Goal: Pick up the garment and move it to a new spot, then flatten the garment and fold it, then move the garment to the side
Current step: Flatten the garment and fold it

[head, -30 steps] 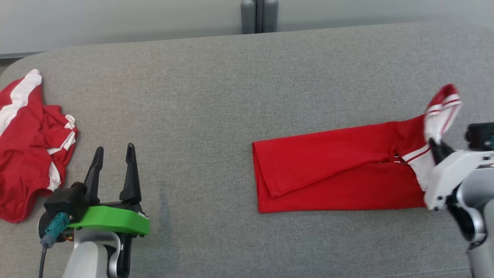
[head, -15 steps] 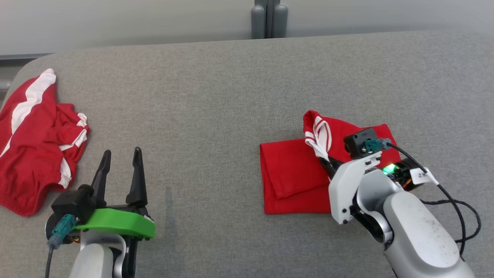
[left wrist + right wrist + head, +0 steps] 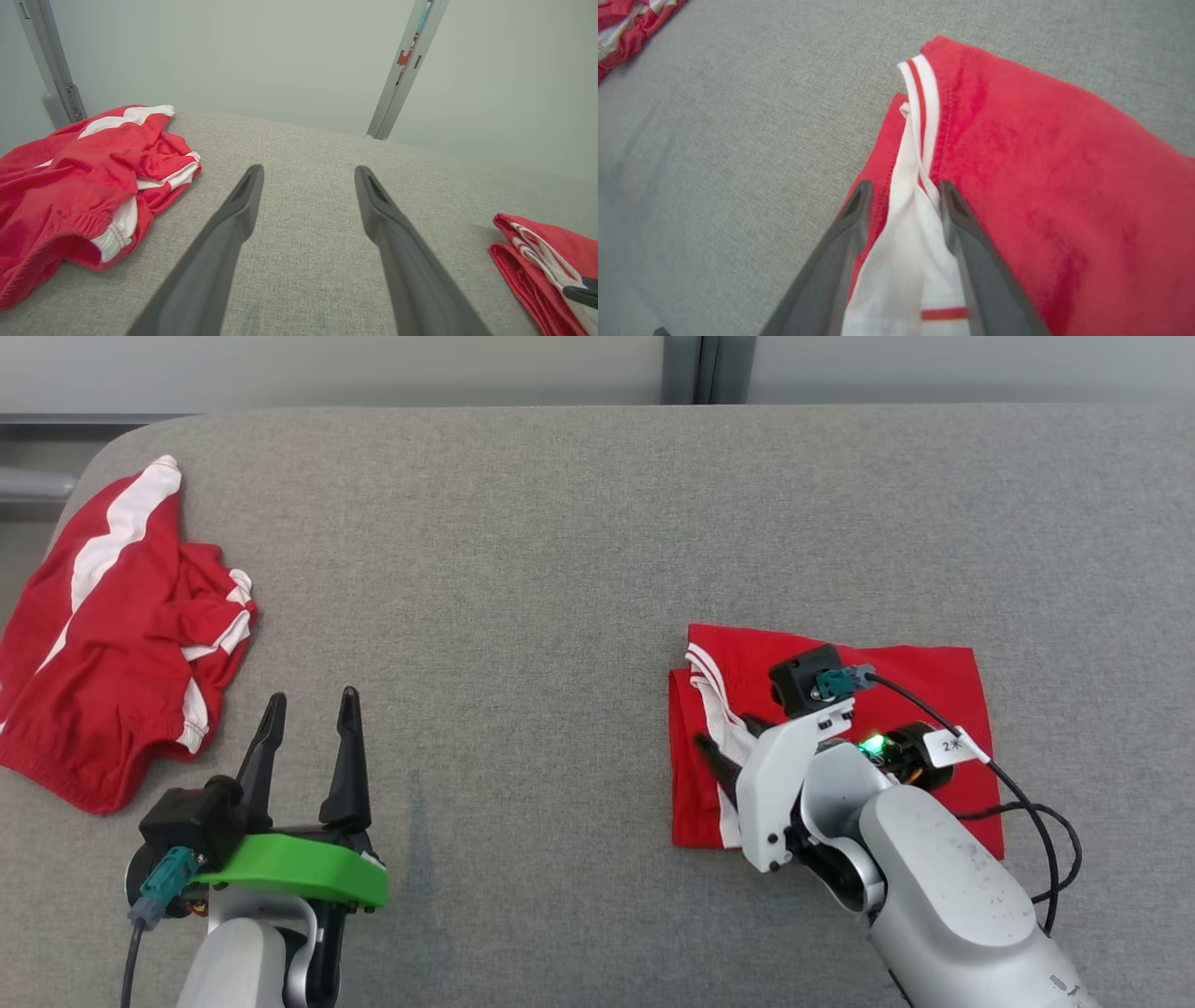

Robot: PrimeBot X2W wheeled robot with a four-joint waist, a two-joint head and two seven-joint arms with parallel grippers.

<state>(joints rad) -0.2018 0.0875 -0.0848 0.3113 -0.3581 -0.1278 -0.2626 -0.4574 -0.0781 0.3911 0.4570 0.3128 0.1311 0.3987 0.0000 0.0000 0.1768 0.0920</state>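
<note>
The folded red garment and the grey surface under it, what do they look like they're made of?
Folded red garment: looks like a soft matte knit, perhaps sports-jersey polyester; it creases gently and shows stitched hems and white trim. Grey surface: seemingly a woven upholstery-type fabric, matte, with a fine heathered weave and a rounded, padded-looking corner.

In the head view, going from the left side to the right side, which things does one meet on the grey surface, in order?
crumpled red and white garment → left gripper → folded red garment
</note>
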